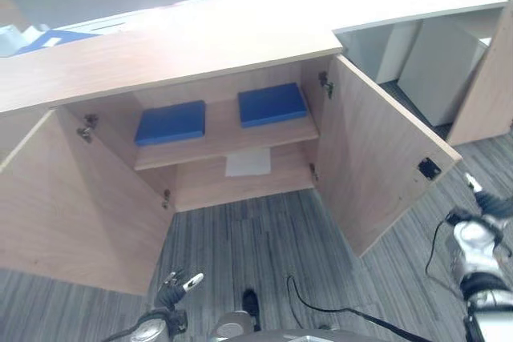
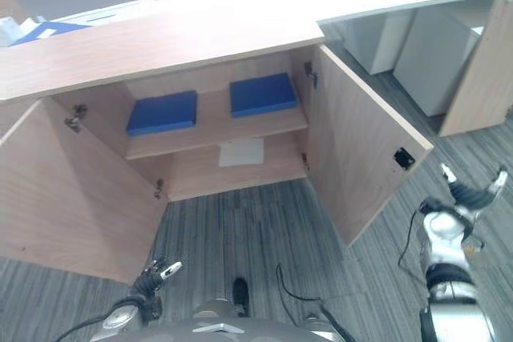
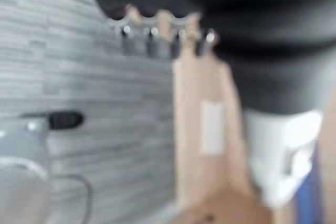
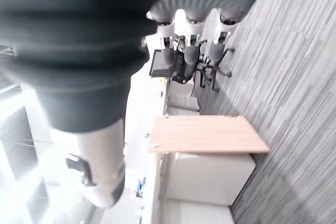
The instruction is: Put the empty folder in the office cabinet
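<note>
The office cabinet [image 1: 160, 54] stands open with both doors swung out. On its upper shelf [image 1: 220, 140] two blue folders lie flat, one to the left [image 1: 170, 122] and one to the right [image 1: 272, 104]. My left hand [image 1: 180, 286] hangs low by the floor in front of the left door, its fingers [image 3: 152, 38] relaxed and holding nothing. Out beyond the right door, my right hand [image 2: 469, 190] is open with spread fingers [image 4: 189, 40], also holding nothing. Both hands are well away from the folders.
A white sheet [image 1: 248, 162] lies on the lower shelf. The left door [image 1: 64, 206] and right door [image 1: 385, 158] flank a strip of striped grey carpet [image 1: 256, 238]. Another blue folder [image 1: 52, 40] rests on the desktop at far left. A desk with grey cabinets under it stands at right.
</note>
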Motion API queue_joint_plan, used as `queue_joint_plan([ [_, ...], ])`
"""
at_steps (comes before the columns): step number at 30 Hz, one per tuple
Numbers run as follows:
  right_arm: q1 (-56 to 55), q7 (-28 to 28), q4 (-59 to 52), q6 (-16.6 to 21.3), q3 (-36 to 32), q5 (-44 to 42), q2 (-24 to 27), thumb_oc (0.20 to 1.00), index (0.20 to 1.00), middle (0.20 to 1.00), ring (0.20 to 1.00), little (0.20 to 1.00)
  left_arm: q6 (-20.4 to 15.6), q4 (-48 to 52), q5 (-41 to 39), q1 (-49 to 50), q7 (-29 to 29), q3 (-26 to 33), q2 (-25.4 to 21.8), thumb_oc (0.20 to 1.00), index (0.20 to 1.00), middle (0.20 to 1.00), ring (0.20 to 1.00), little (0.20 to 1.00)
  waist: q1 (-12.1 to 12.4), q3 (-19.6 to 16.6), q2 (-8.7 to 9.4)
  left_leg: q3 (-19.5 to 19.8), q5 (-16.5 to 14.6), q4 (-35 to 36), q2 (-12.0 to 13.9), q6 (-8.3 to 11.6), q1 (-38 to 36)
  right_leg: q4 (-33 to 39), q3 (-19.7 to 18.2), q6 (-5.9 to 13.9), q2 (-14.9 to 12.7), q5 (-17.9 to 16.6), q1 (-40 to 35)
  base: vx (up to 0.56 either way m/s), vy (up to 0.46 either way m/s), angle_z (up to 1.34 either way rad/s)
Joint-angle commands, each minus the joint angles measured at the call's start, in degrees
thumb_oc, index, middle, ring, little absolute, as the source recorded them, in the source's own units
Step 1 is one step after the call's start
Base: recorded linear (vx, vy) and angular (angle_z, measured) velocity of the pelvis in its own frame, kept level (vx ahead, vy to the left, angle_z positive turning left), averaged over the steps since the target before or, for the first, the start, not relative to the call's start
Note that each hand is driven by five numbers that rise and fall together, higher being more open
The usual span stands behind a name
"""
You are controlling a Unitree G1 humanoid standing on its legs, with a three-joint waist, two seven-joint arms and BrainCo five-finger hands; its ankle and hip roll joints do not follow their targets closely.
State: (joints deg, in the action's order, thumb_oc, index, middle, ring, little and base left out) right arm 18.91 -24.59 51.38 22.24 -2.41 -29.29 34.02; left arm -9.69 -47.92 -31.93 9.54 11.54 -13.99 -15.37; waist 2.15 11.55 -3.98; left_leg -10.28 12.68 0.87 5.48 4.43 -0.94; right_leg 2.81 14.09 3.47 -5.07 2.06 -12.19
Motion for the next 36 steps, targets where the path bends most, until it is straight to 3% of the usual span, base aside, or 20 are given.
queue_joint_plan([
  [1,3.3,7.8,-0.8,-2.9,2.3,1.2,2.7,1.000,1.000,1.000,1.000,1.000,-1.0,-0.2,4.8,-3.0,1.2,-0.8,-2.8,1.000,1.000,1.000,1.000,1.000,-0.7,0.9,3.40,0.4,-15.8,-6.5,0.5,-1.57,-0.5,-3.4,-1.6,-1.45,-2.1,0.8,6.1,0.04,0.110,-0.22],
  [3,3.9,9.3,-1.3,-3.8,2.9,1.6,3.3,1.000,1.000,1.000,1.000,1.000,-0.7,-0.4,5.3,-2.8,1.2,-0.7,-2.9,1.000,1.000,1.000,1.000,1.000,-1.0,0.6,3.19,-0.2,-15.0,-4.8,1.6,-1.00,-1.5,-3.1,-1.3,-1.17,-2.3,0.6,6.6,0.05,0.151,0.09],
  [4,4.6,11.3,-1.6,-4.7,3.8,0.6,3.7,1.000,1.000,1.000,1.000,1.000,0.5,-0.1,6.8,-2.8,0.3,-0.8,-2.9,1.000,1.000,1.000,1.000,1.000,-0.9,0.7,2.49,0.2,-13.1,-1.7,2.6,-0.37,-2.0,-3.4,-0.9,-0.69,-2.6,0.3,7.2,0.05,0.132,0.31],
  [10,7.6,18.1,-0.4,-6.3,5.4,0.1,4.4,1.000,1.000,1.000,1.000,1.000,1.1,0.0,7.0,-2.0,-1.4,-0.3,-3.9,1.000,1.000,1.000,1.000,1.000,0.3,1.9,1.50,2.2,-11.6,1.5,2.1,0.13,-2.0,-1.7,-0.3,0.91,-3.5,-1.7,7.9,0.02,0.069,0.19],
  [20,14.0,32.0,1.6,-5.6,9.7,-3.8,3.7,1.000,1.000,1.000,1.000,1.000,-3.9,-3.6,6.5,0.5,-0.6,3.2,-4.6,1.000,1.000,1.000,1.000,1.000,3.6,1.7,0.64,2.9,-11.3,3.6,0.9,0.82,-2.4,1.7,2.7,1.45,-4.1,-2.6,6.6,0.01,0.037,0.07],
  [25,13.2,33.3,-5.0,-5.3,13.7,-1.2,0.9,1.000,1.000,1.000,1.000,1.000,-4.4,-3.2,7.0,1.3,-0.8,4.5,-4.3,1.000,1.000,1.000,1.000,1.000,4.1,1.3,1.29,3.0,-11.4,3.5,0.9,0.85,-2.7,2.0,3.2,1.57,-4.1,-2.6,5.8,0.04,0.020,0.08],
  [30,9.6,36.2,-12.5,-6.1,20.7,7.8,-3.0,1.000,1.000,1.000,1.000,1.000,-3.9,-1.7,7.9,1.8,-0.8,5.6,-3.6,1.000,1.000,1.000,1.000,1.000,4.9,1.0,2.14,2.9,-11.8,3.4,1.0,0.58,-3.5,2.2,3.8,1.79,-4.3,-2.5,4.7,0.04,0.006,0.02],
  [36,13.9,33.3,-11.5,-6.7,28.9,9.3,-8.3,1.000,1.000,1.000,1.000,1.000,-4.4,-1.4,7.1,1.0,-2.9,4.5,-3.4,1.000,1.000,1.000,1.000,1.000,7.2,0.2,2.67,3.9,-11.8,4.1,0.8,0.40,-3.9,2.2,5.4,2.02,-4.3,-2.5,4.0,0.02,-0.001,0.11],
])
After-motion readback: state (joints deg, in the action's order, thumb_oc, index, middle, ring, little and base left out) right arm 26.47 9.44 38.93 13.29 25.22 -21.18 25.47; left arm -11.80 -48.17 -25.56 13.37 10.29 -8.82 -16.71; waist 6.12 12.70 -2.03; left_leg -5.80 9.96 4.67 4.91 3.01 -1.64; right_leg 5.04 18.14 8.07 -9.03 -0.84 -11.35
